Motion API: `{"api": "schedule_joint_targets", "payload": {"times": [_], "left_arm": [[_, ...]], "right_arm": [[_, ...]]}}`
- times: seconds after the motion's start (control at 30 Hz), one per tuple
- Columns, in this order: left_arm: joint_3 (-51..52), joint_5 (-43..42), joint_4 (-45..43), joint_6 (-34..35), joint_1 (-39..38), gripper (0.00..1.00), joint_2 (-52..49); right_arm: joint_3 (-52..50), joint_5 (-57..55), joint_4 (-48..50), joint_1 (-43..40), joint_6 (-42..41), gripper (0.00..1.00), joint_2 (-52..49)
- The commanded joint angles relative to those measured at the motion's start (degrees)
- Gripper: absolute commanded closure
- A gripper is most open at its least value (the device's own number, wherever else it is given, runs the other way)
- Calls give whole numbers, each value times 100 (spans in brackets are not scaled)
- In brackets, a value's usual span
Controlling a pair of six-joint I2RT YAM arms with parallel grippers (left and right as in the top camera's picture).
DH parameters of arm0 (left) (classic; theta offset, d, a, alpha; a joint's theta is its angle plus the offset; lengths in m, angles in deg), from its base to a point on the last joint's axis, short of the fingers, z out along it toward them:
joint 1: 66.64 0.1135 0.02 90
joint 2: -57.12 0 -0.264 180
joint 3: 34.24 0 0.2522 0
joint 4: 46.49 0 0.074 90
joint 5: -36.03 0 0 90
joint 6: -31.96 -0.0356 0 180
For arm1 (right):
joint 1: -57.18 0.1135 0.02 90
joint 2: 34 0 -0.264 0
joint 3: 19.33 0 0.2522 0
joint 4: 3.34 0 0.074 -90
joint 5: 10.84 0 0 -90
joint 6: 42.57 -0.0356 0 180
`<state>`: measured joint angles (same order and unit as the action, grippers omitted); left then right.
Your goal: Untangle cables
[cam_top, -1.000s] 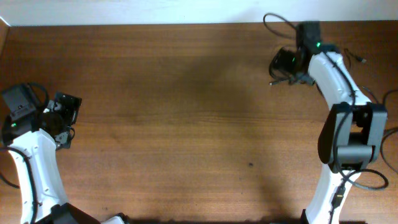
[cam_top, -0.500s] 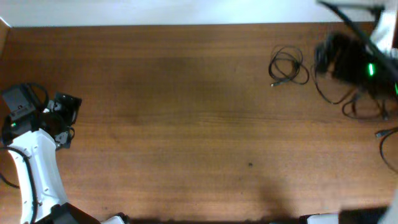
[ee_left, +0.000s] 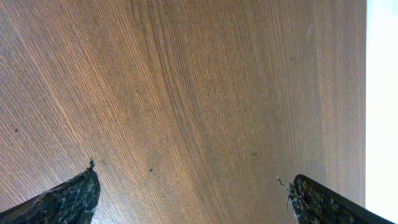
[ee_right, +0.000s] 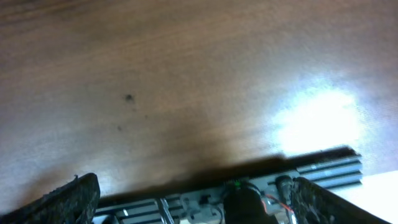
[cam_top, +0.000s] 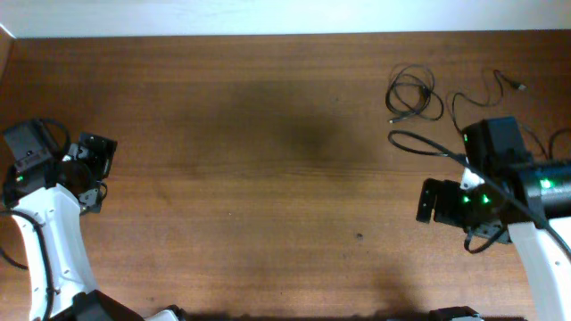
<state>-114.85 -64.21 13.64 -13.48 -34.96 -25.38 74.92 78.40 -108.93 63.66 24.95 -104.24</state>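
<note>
The cables lie on the wooden table at the far right in the overhead view. One is a small coiled loop and the other a loose open curve ending in a small plug; they lie apart. My right gripper is open and holds nothing, well to the near side of both. In the right wrist view the right gripper has bare wood and the metal hardware along the table's near edge between its fingertips. My left gripper is open at the far left. In its wrist view, the left gripper hangs over bare wood.
A thicker black cable belonging to the right arm arcs over the table just below the coiled loop. The right arm's base hardware sits along the table's near edge. A pale strip runs beyond the far edge.
My right arm has swung from over the cables at the far right corner back toward the near right, uncovering both cables. The left arm has not moved.
</note>
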Motion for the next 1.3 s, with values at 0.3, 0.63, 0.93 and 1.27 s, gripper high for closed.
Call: {"api": "schedule_joint_targets", "payload": {"times": [0.3,0.63,0.93,1.27], "left_arm": [[0,24,0,-74,13,1,22],[0,24,-2,-74,13,1,24],[0,24,-2,-74,13,1,24],[0,24,0,-74,13,1,24]], "right_arm": [[-1884,339,2688,17,275,1,2306],[-6037,262,6972,-656,278,1,6572],[-7528,-146,8588,-656,275,1,7005],[-8017,-374,8749,-656,682,1,7005]]}}
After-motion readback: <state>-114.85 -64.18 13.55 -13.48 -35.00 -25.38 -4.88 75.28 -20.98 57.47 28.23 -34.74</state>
